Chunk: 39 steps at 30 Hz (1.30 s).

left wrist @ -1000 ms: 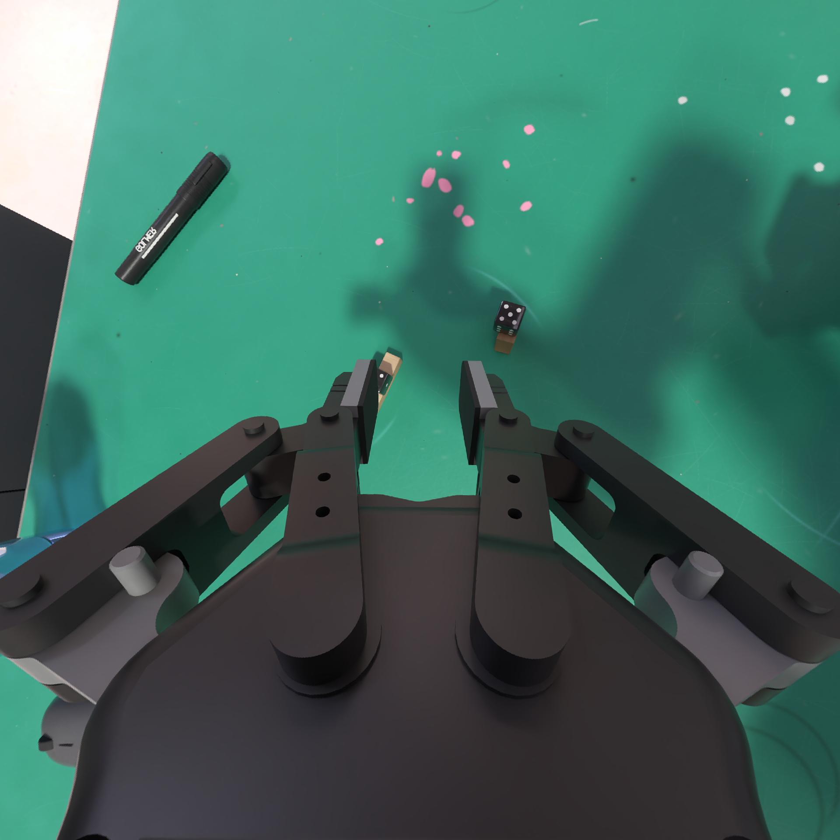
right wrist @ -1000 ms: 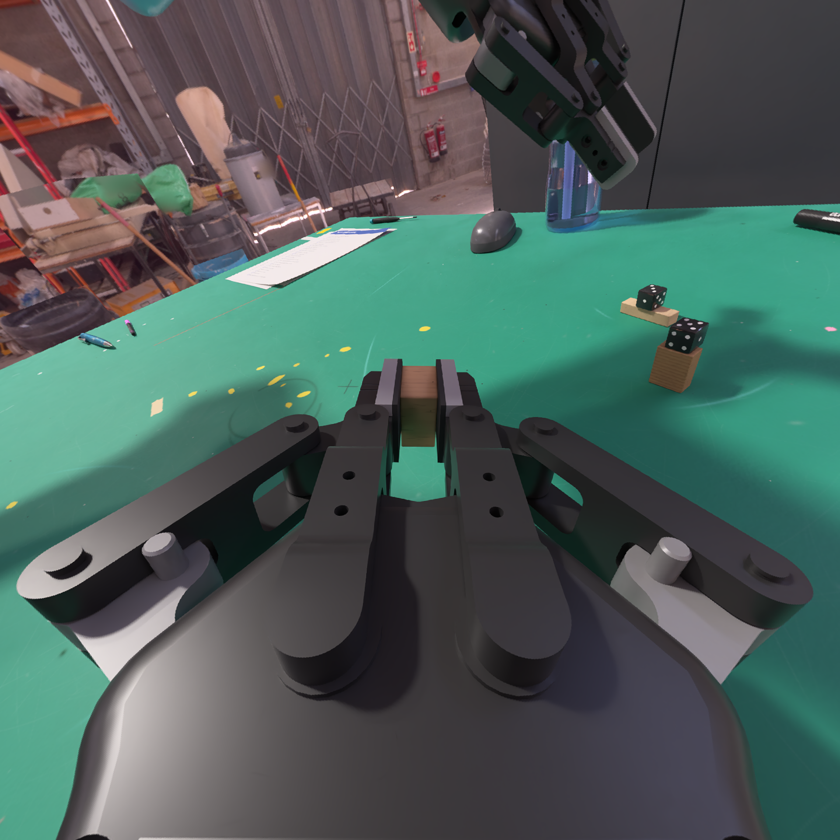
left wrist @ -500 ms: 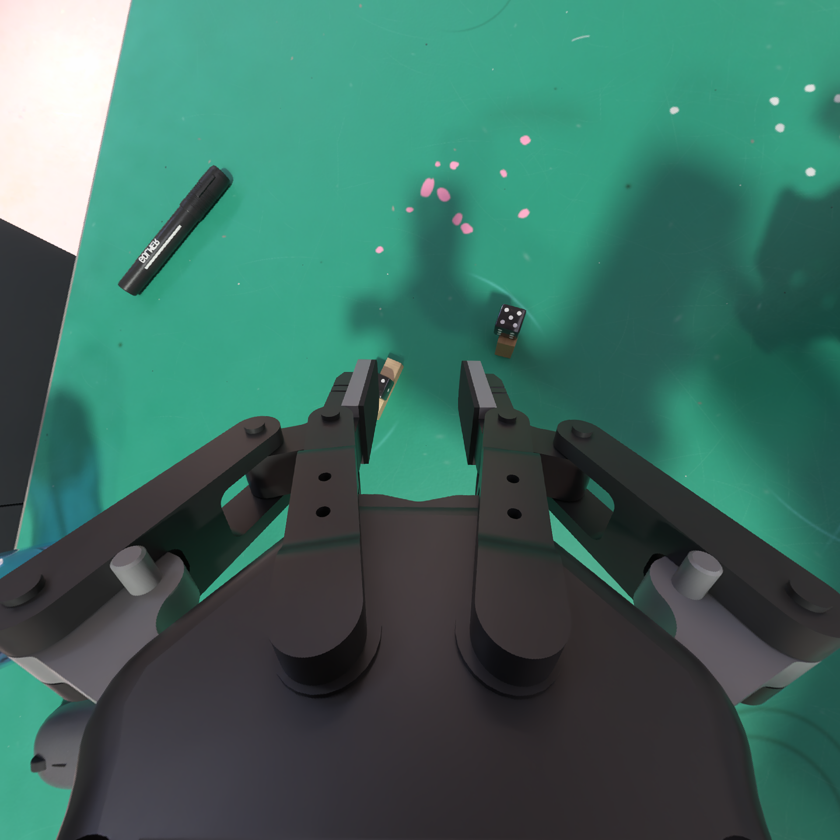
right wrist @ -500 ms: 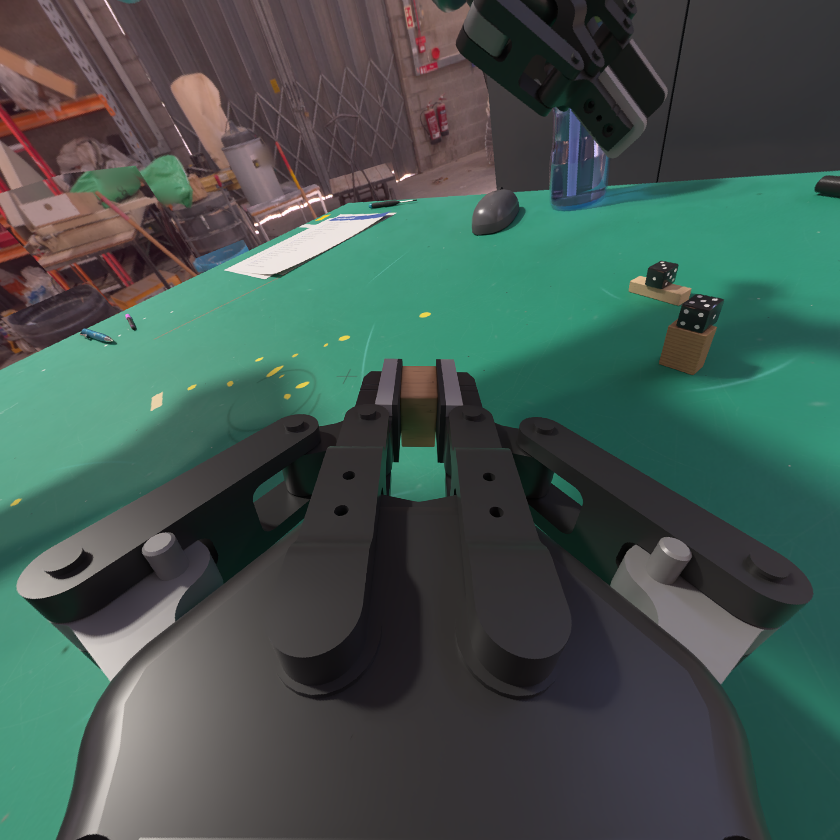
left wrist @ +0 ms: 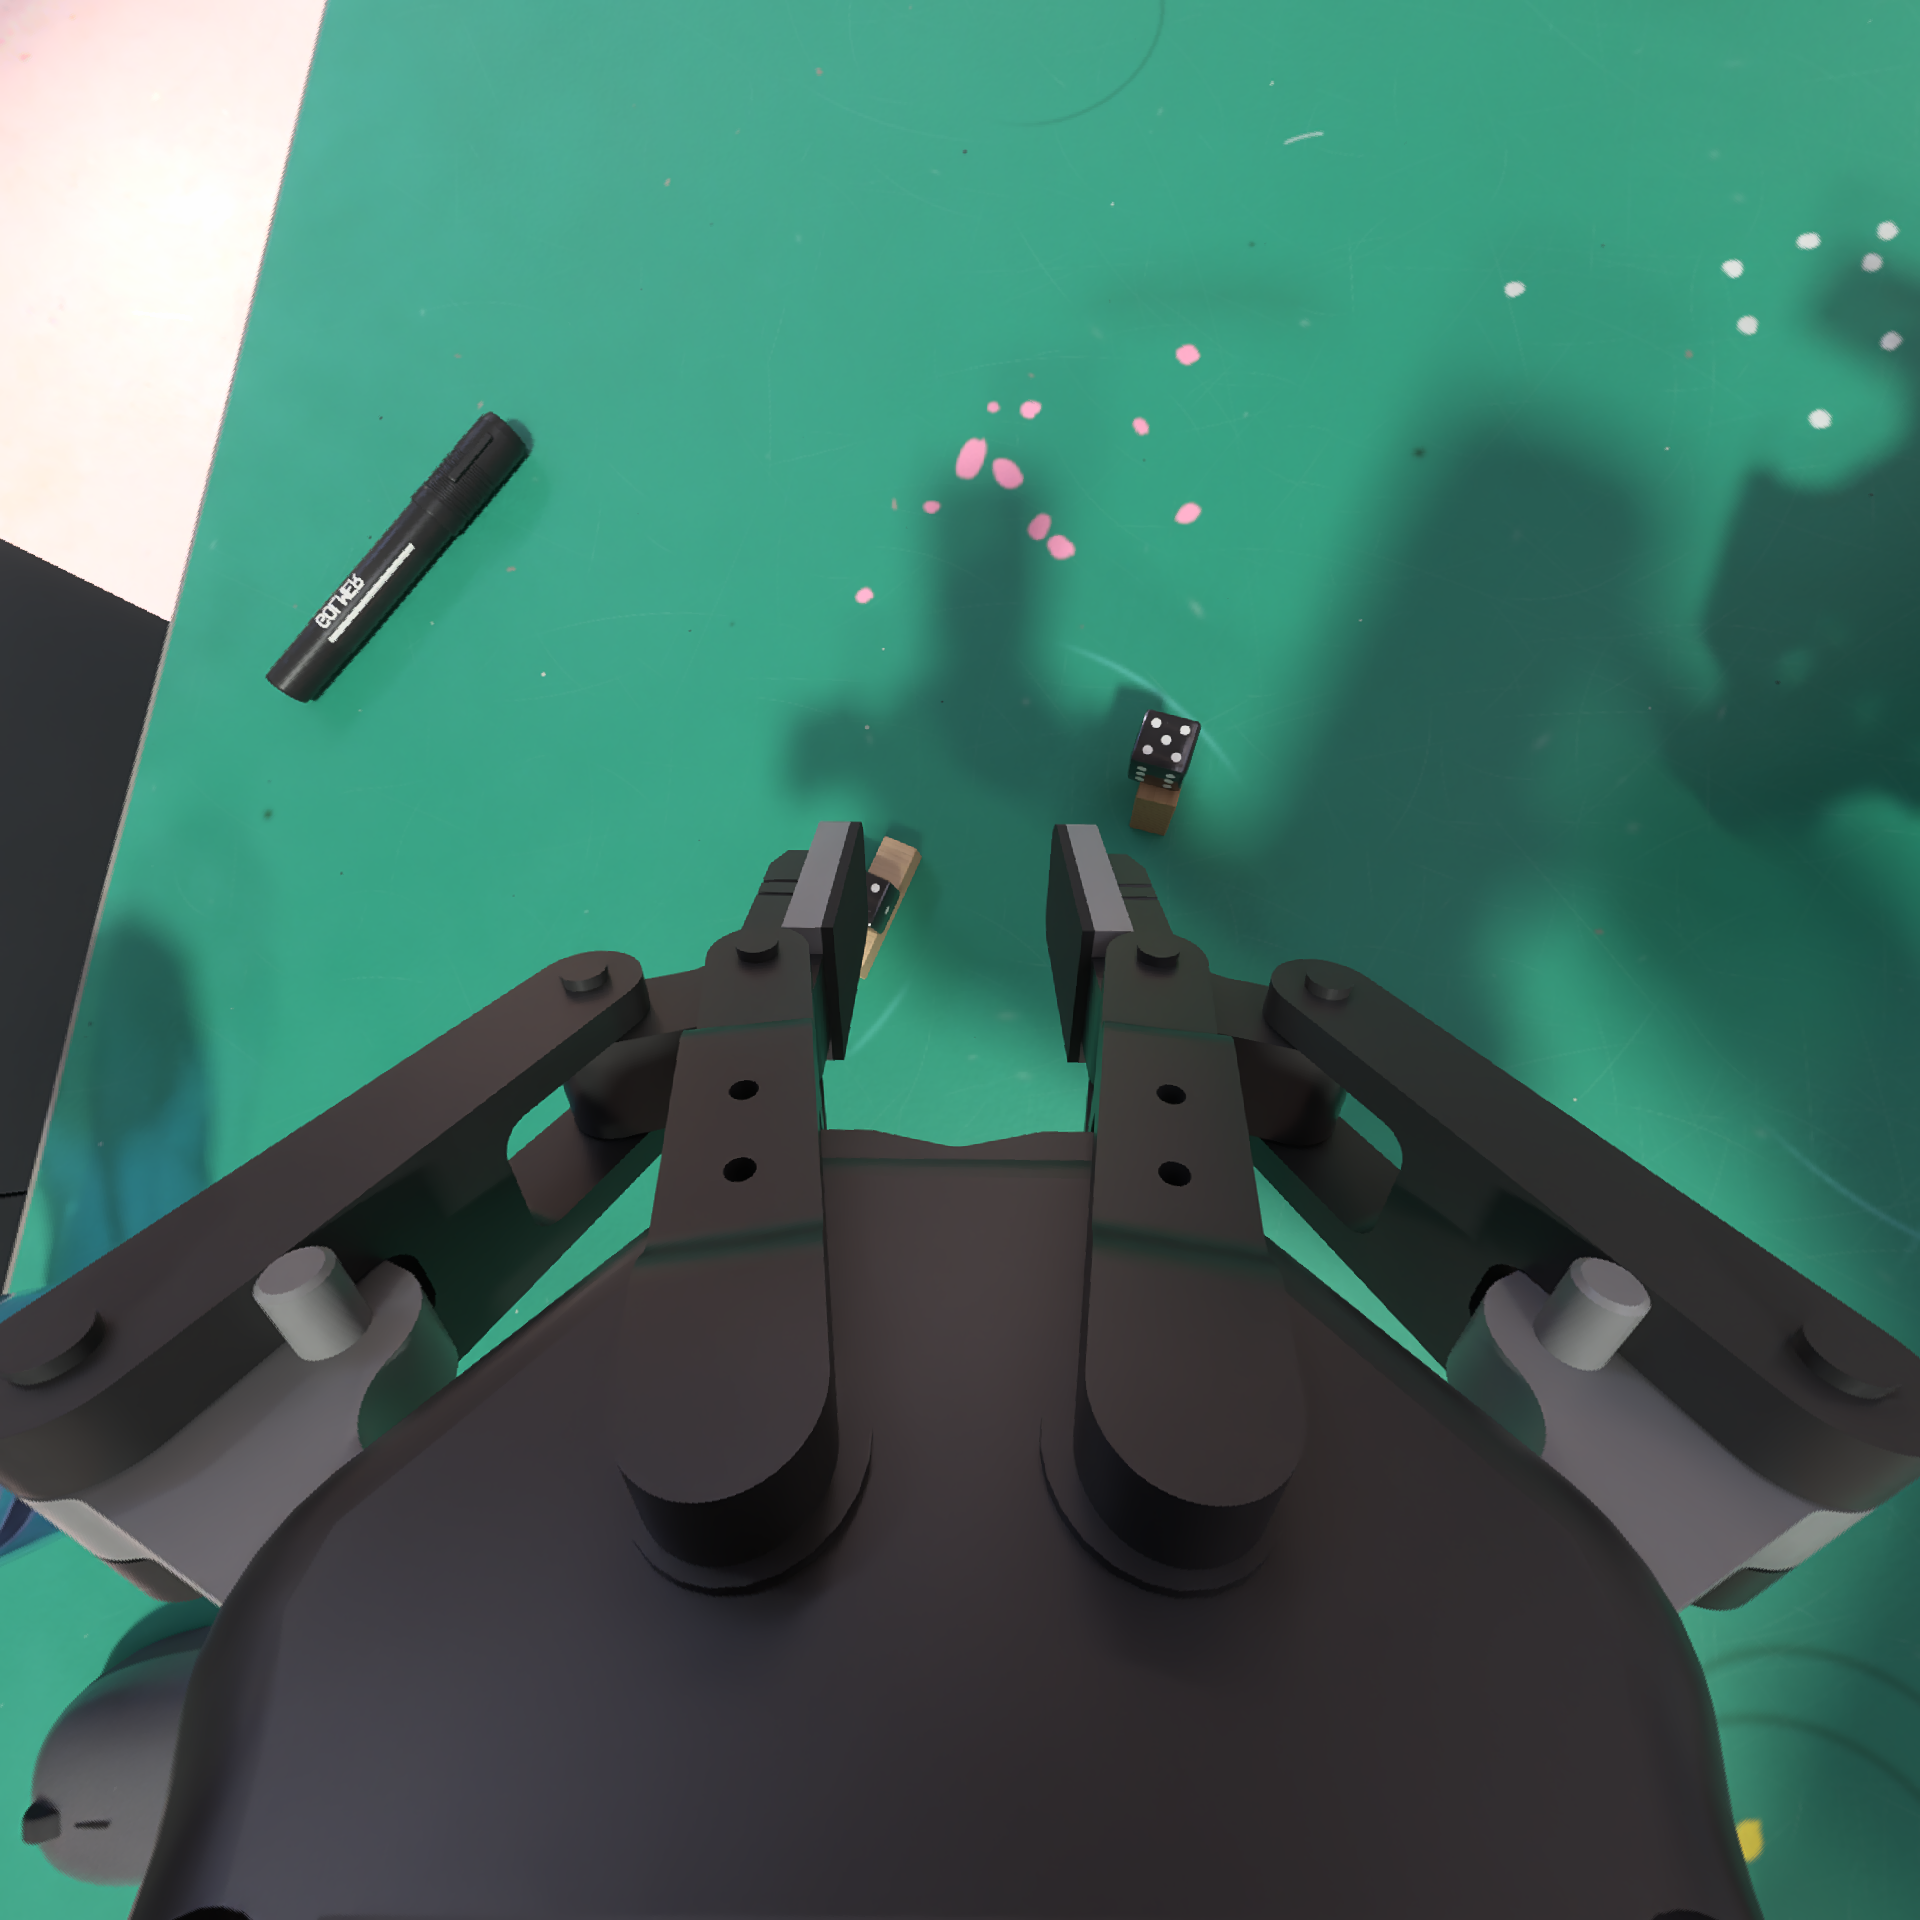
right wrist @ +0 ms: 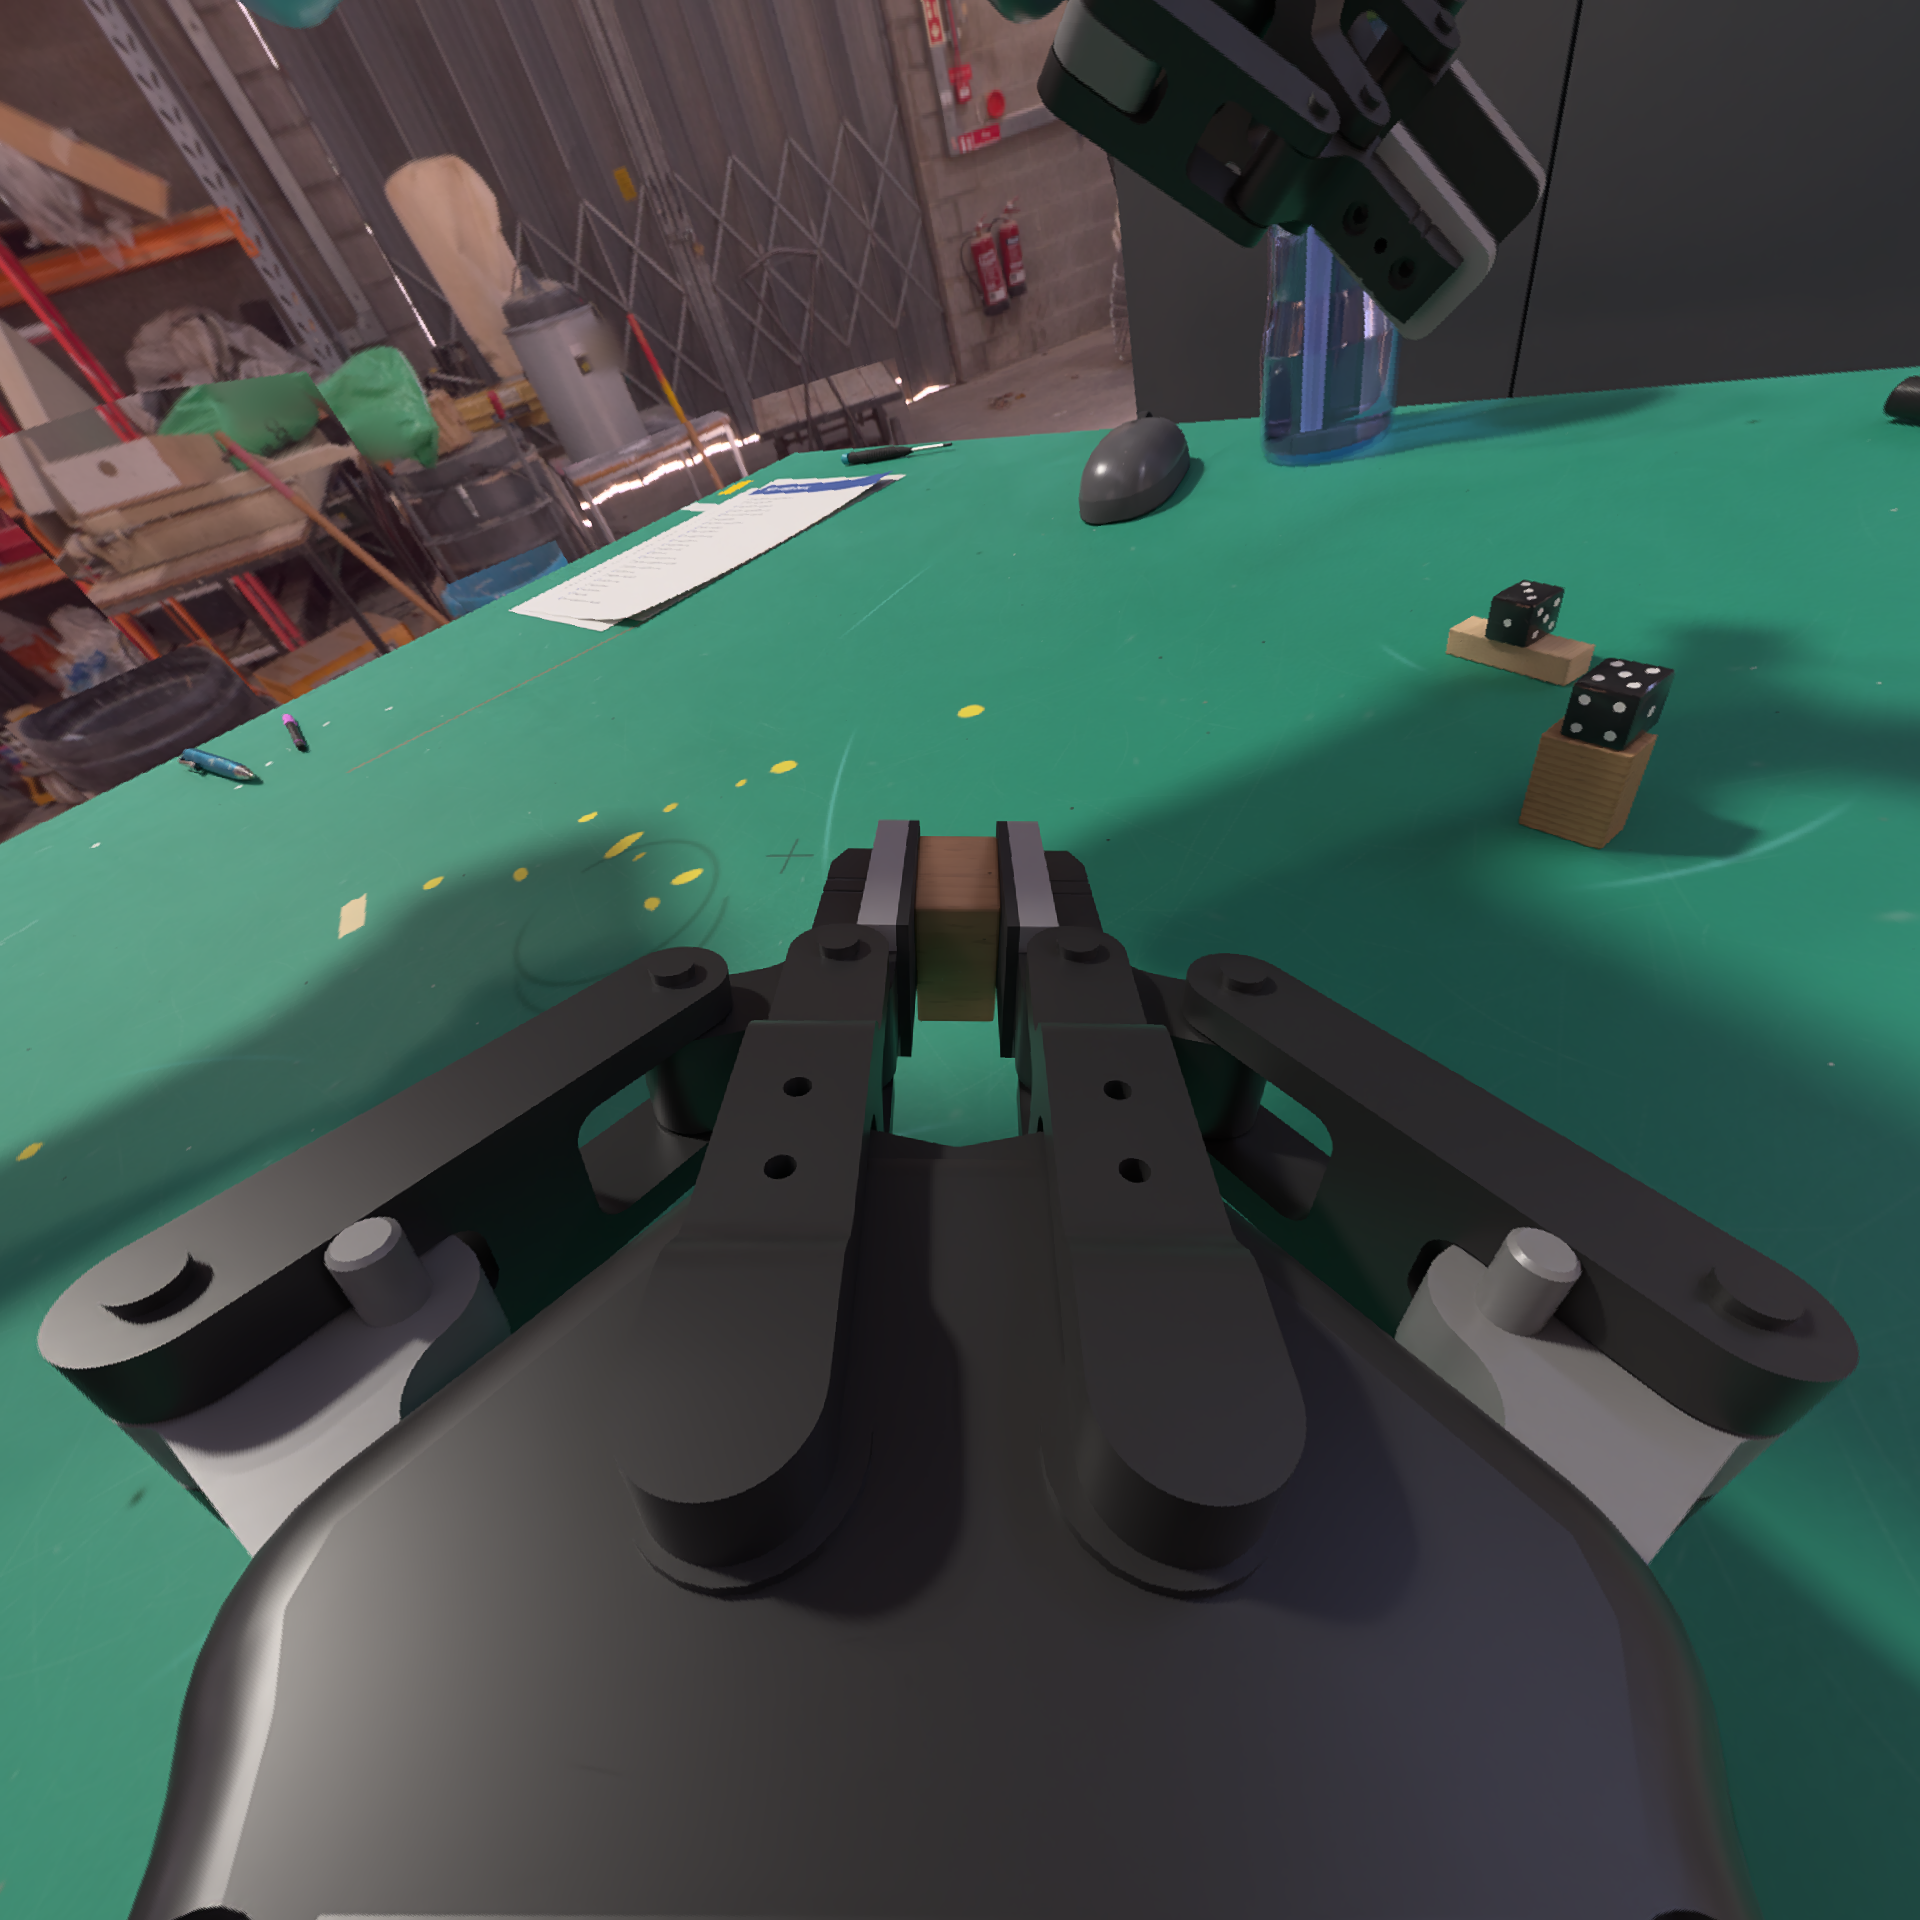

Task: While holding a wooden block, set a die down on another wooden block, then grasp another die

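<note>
My right gripper (right wrist: 958, 862) is shut on a wooden block (right wrist: 956, 925) and holds it above the green table. My left gripper (left wrist: 956, 862) is open and empty, high above the table; it also shows at the top of the right wrist view (right wrist: 1288, 135). A black die (left wrist: 1164, 746) sits on an upright wooden block (left wrist: 1153, 808), right of and beyond my left fingers; both show in the right wrist view, die (right wrist: 1616, 704) on block (right wrist: 1584, 784). A second black die (right wrist: 1524, 613) rests on a flat pale block (right wrist: 1517, 652); in the left wrist view that block (left wrist: 891, 894) is partly hidden behind my left finger.
A black marker (left wrist: 400, 556) lies at the left near the table edge (left wrist: 208, 499). A grey mouse (right wrist: 1132, 473), a blue bottle (right wrist: 1325, 364), a paper sheet (right wrist: 707, 551) and pens (right wrist: 218, 764) lie on the far side of the green table.
My left gripper has barely moved, staying open; the dice and blocks sit a little lower in its view. My right gripper has shifted left while holding its block.
</note>
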Tool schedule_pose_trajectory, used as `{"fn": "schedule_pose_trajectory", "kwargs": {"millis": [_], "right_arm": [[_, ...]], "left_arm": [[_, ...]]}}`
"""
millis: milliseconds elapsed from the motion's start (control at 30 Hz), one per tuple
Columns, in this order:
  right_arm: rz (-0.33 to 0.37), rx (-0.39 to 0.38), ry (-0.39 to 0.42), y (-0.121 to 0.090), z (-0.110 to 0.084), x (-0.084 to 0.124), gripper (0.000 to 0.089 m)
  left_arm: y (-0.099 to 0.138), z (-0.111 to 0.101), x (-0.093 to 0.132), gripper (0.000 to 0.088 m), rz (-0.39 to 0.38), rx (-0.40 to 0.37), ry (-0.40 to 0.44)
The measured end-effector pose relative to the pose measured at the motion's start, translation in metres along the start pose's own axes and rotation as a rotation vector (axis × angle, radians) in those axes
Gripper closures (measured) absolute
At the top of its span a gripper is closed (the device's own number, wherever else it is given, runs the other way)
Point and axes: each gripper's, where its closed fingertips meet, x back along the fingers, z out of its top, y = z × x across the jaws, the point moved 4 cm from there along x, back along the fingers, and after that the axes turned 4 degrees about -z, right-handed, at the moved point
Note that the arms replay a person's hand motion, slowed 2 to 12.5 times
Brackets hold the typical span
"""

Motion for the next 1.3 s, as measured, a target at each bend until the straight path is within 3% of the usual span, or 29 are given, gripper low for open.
{"fn": "schedule_pose_trajectory", "kwargs": {"millis": [1300], "right_arm": [[0.01, -0.021, -0.006, 0.0008, -0.0005, -0.0009, 0.0766]], "left_arm": [[-0.0021, -0.0003, -0.0006, 0.0568, 0.007, 0.005, 0.022]]}}
